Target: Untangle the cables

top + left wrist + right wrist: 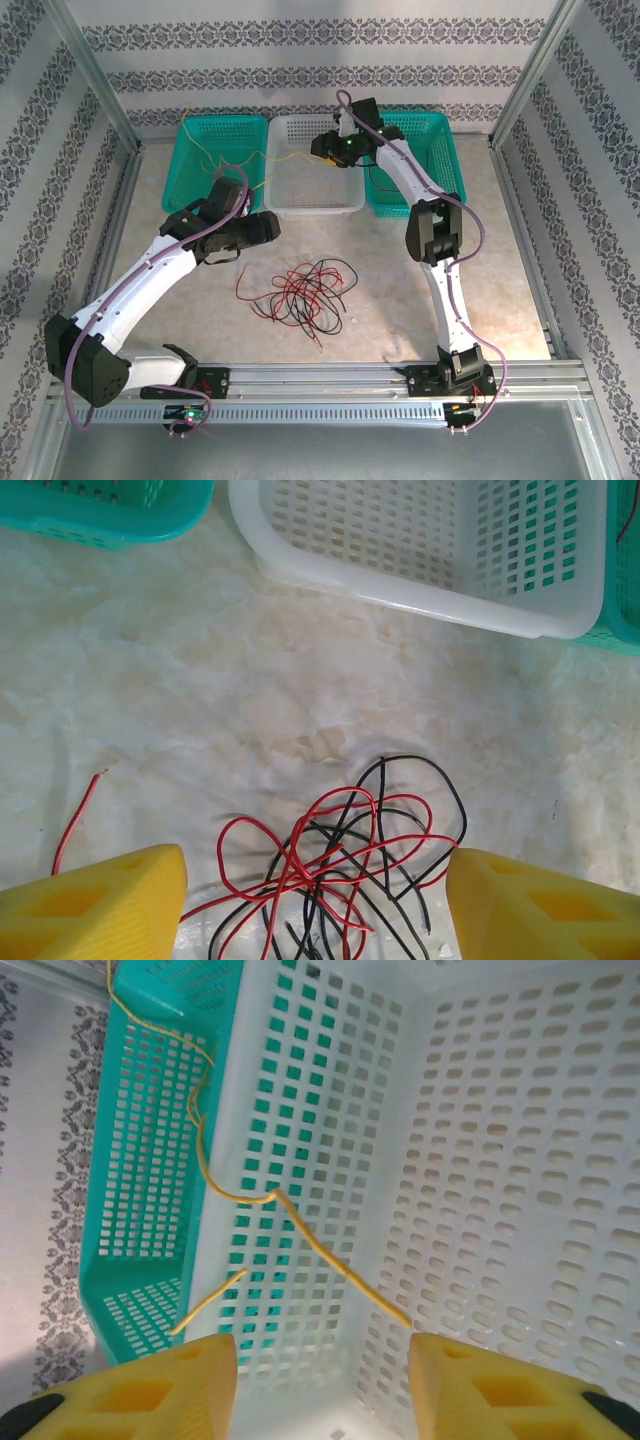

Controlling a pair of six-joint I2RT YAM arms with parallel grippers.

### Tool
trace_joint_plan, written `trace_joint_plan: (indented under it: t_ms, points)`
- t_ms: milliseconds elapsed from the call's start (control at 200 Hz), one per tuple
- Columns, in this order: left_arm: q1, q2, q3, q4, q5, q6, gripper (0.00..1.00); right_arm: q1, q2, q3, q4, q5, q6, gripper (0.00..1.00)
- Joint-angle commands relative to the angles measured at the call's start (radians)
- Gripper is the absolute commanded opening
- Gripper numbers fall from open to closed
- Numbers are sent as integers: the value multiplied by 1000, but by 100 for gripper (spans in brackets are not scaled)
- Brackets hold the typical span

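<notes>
Our right gripper (320, 1365) hangs released over the white slotted plastic basket (520, 1160), with the thin yellow wire (300, 1230) lying loose across its rim. Our left gripper (315, 900), wide and empty, hovers over the red-and-black wire tangle (340, 830) on the pale table (200, 680). We'd pinch one outer loop and lift slowly.

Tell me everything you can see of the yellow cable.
The yellow cable is a thin, kinked, plastic-looking strand. It runs across the teal basket, bends over the wall into the white basket and slopes down inside it, its end free just ahead of the open right hand. A short yellow piece shows lower by that wall; whether it is the same cable cannot be told.
</notes>
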Motion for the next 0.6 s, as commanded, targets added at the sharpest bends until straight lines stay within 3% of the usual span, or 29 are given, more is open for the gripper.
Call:
trace_joint_plan:
  t_ms: [0, 235, 400, 600]
  points:
    - [14, 36, 52, -16, -5, 44, 69, 2, 52, 65, 16, -81, 5, 54]
    - [35, 34, 79, -40, 4, 51, 68, 7, 151, 184, 24, -102, 30, 49]
    - [59, -2, 62, -59, 7, 51, 68, 9, 169, 196, 64, -132, 52, 33]
    - [91, -36, 57, -67, 6, 56, 67, 25, 128, 148, 58, -152, 26, 24]
